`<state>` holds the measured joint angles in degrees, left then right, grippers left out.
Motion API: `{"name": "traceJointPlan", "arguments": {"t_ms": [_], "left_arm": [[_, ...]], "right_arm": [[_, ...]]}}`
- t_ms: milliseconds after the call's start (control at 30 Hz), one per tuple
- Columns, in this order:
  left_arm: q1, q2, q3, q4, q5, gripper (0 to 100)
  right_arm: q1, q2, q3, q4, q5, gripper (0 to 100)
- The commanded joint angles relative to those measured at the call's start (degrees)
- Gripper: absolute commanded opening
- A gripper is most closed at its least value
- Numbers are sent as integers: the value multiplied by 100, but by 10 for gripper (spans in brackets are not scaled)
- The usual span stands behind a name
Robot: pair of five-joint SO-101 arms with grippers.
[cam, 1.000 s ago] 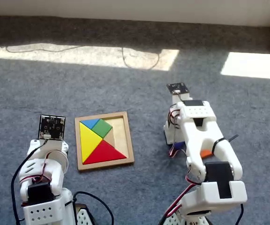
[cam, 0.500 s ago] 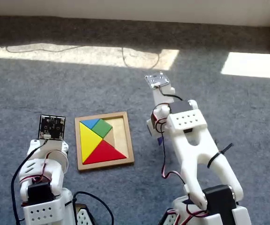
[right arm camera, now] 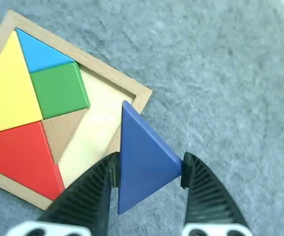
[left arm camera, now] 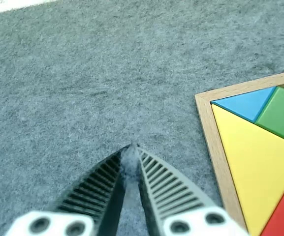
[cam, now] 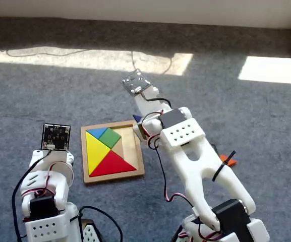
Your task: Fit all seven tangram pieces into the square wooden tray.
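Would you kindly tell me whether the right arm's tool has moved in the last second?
Yes. The right tool, shut on the blue triangle, has swung left in the high view, up to the wooden tray.

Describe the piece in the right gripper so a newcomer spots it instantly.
Find the square wooden tray on the grey carpet between the arms. At its unfilled side, the right gripper holds a dark blue triangle. Unlike the light blue triangle seated in the tray, it is darker, larger and gripped.
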<state>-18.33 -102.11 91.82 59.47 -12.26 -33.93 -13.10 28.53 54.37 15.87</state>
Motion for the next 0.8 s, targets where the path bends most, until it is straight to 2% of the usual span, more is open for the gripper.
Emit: {"name": "traceJointPlan", "arguments": {"t_ms": [0,133,267,567,767], "left_arm": [[-48,-233,-259,-18,-26,11],[-48,-233,-259,-18,-26,11],[-48,-233,-259,-18,-26,11],[-66,-233,-259,-9,-26,11],[-66,-233,-259,-9,-26,11]], "right_arm": [[-198,-277,-321,-295,105,91],[-505,-268,-312,-646,114,40],[-796,-110,-347,-892,114,35],[-804,1692,-1015,-963,114,35],[-796,1974,-1270,-954,123,54]]}}
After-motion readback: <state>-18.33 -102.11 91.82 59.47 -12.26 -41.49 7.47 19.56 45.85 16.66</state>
